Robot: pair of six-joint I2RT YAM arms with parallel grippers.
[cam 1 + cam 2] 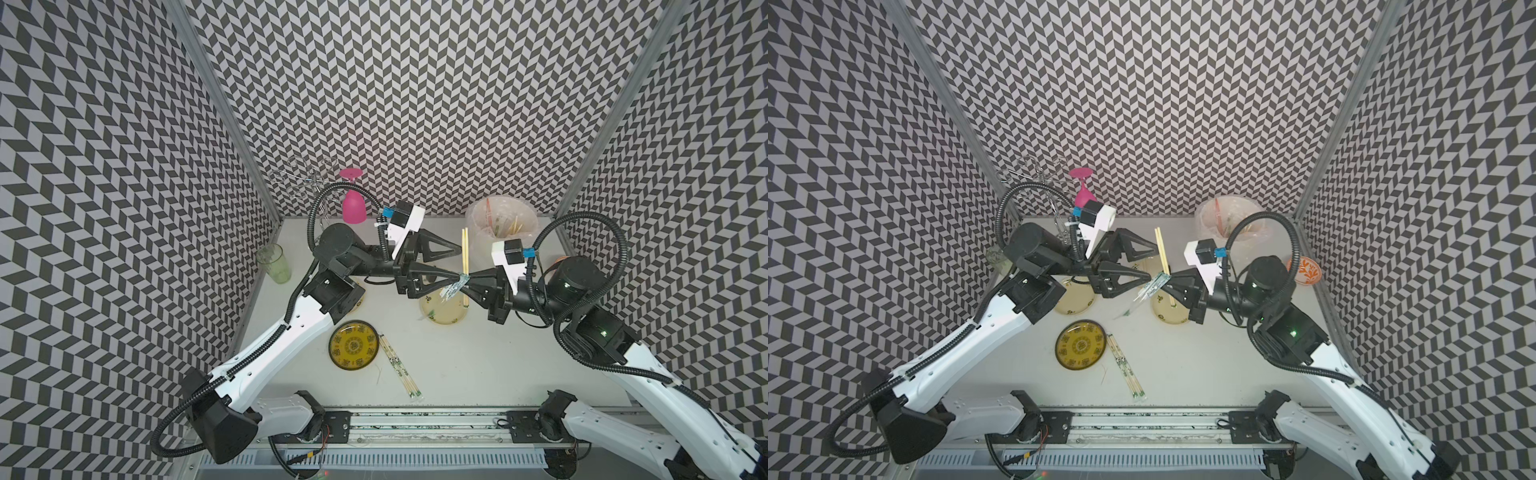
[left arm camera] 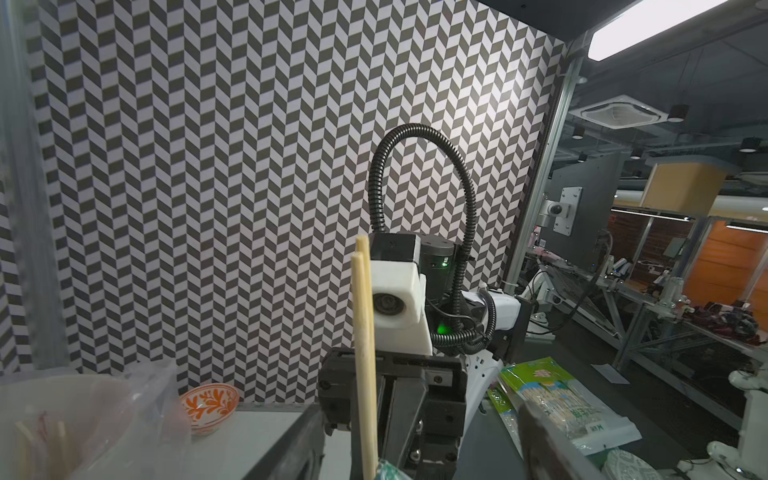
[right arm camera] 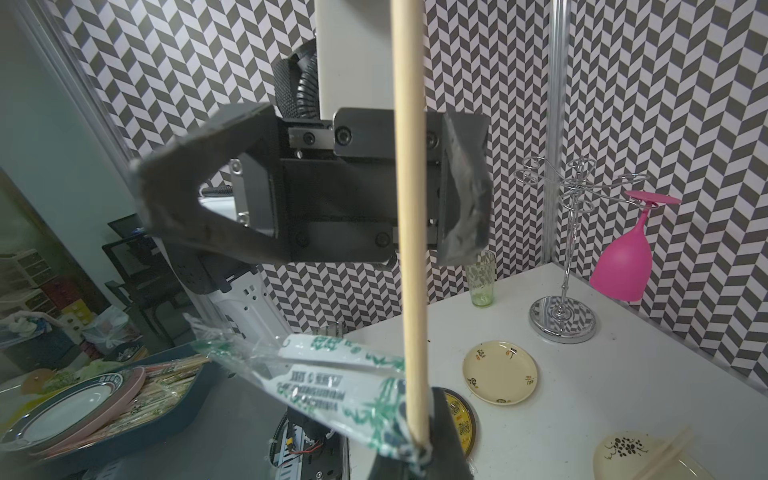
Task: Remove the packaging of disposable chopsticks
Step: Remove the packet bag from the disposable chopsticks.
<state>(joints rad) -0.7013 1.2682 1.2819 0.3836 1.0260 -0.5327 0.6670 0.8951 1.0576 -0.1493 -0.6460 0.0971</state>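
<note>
Pinching a bare pair of chopsticks near its lower end, the right fingers are clamped tight. The crumpled green-print sleeve is bunched up at that same spot and trails off toward the left arm, all of it up in the air over a pale plate. Left fingers are spread apart, one tip right by the sleeve, can't tell if it's touching. Another wrapped pair lies on the table just beside the dark yellow plate.
</note>
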